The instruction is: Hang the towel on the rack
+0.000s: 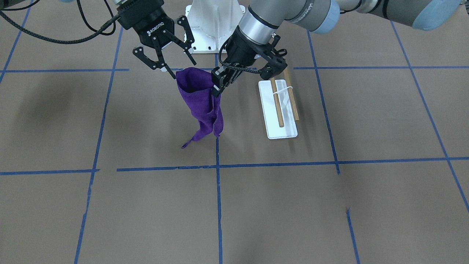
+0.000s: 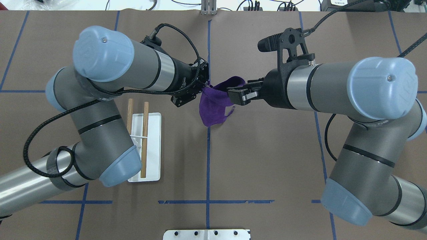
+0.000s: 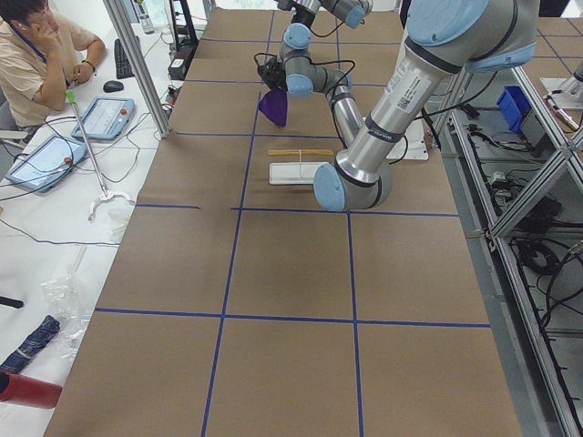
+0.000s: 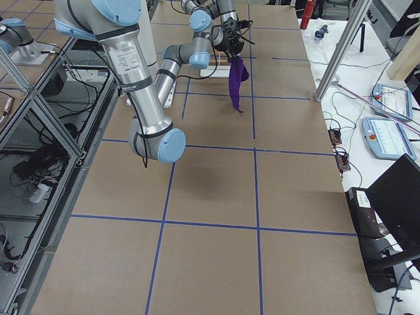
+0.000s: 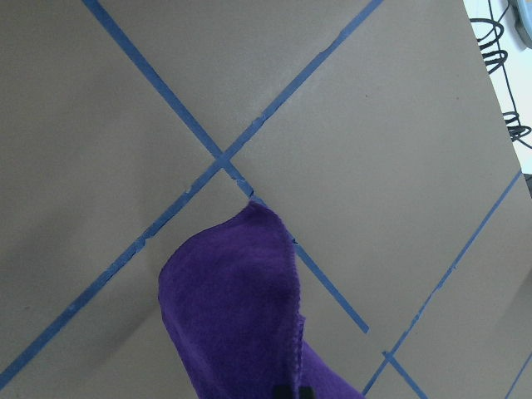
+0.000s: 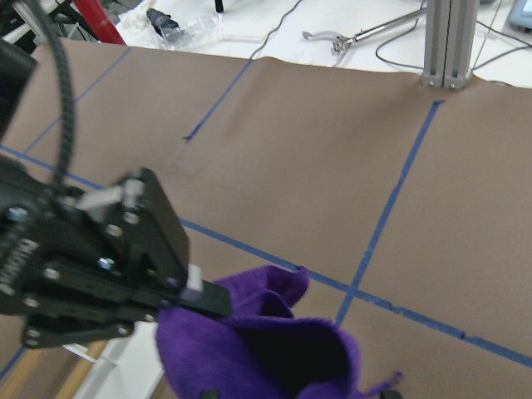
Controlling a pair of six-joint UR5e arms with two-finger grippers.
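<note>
left pincer [image 1: 217, 88] — clamped on towel [image 1: 199, 104] | right pincer [image 1: 183, 69] — spread wide at towel's edge

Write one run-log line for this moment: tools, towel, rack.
left tool: shut on purple towel | right tool: open at towel's top | rack: bare
</note>
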